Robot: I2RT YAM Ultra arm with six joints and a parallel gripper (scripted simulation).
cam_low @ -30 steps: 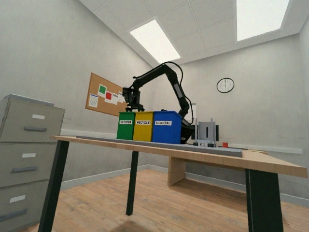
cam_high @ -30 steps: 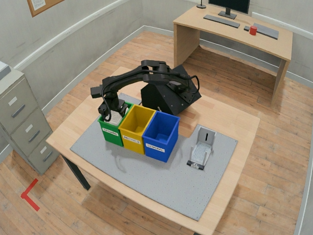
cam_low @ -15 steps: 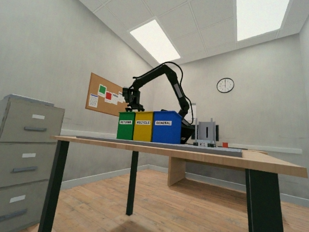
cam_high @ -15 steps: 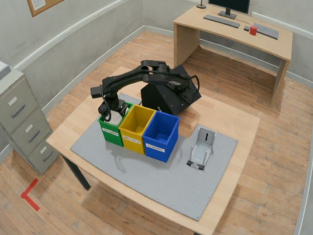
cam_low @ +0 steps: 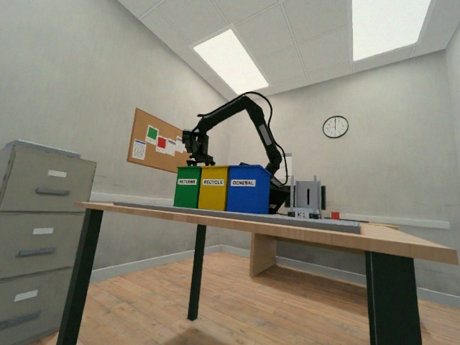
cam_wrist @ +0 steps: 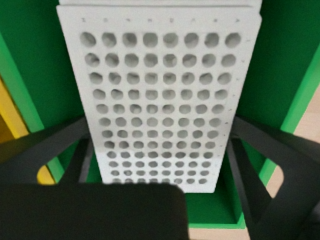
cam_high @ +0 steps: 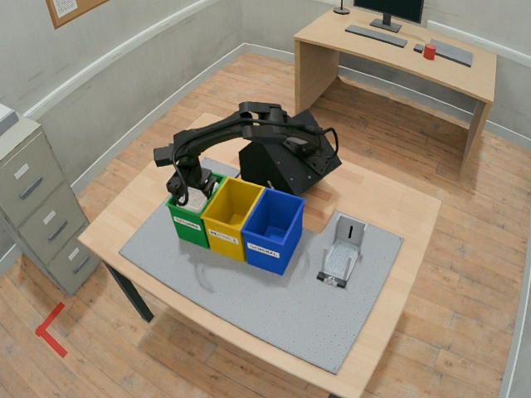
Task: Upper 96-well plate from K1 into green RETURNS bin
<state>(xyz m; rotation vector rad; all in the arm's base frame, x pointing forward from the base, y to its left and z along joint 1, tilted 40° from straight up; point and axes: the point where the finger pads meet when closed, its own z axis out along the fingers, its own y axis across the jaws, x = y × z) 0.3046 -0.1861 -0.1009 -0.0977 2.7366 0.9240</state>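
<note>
My gripper (cam_high: 195, 188) (cam_low: 199, 162) (cam_wrist: 160, 119) is shut on a white 96-well plate (cam_high: 197, 199) (cam_wrist: 157, 100). It holds the plate flat, partly inside the mouth of the green RETURNS bin (cam_high: 185, 224) (cam_low: 187, 187) (cam_wrist: 285, 65). Green bin walls surround the plate in the wrist view. The stack rack K1 (cam_high: 348, 240) (cam_low: 307, 195) stands at the right of the mat with one white plate (cam_high: 339, 259) lying in it. All three bins stand upright.
The yellow RECYCLE bin (cam_high: 230, 218) (cam_low: 213, 187) touches the green bin, and the blue GENERAL bin (cam_high: 273, 233) (cam_low: 246, 189) stands right of it. All are on a grey perforated mat (cam_high: 265, 317). The arm's black base (cam_high: 287, 160) stands behind the bins.
</note>
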